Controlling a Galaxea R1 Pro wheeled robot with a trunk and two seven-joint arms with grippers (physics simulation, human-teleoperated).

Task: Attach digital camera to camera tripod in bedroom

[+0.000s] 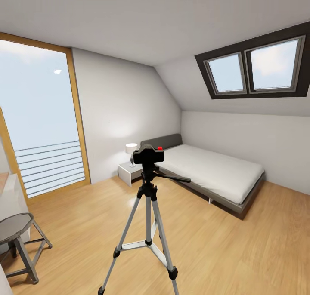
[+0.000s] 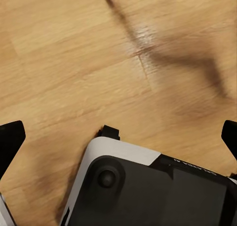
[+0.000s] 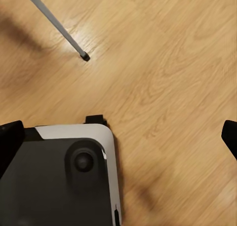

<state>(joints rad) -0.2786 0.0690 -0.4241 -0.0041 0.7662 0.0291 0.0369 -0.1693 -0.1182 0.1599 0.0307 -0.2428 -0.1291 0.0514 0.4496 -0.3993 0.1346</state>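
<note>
Indoors, the digital camera [image 1: 148,155] sits on top of the camera tripod [image 1: 147,226], which stands on the light wood floor [image 1: 241,252] in front of a low grey bed [image 1: 211,170]. Both wrist views look down at the floor; the left gripper [image 2: 118,137] and right gripper [image 3: 118,134] have fingers spread wide, holding nothing.

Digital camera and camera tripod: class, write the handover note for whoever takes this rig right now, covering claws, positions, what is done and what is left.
Left claw: open, empty, pointing down at the wood floor.
Right claw: open, empty, also over the floor; a tripod foot shows ahead of it.
Digital camera: sitting on the head of the camera tripod, red button up, in the bedroom in front of the bed.
Done: the camera appears mounted.
Left: probably nothing; just confirm it sits firmly.
</note>
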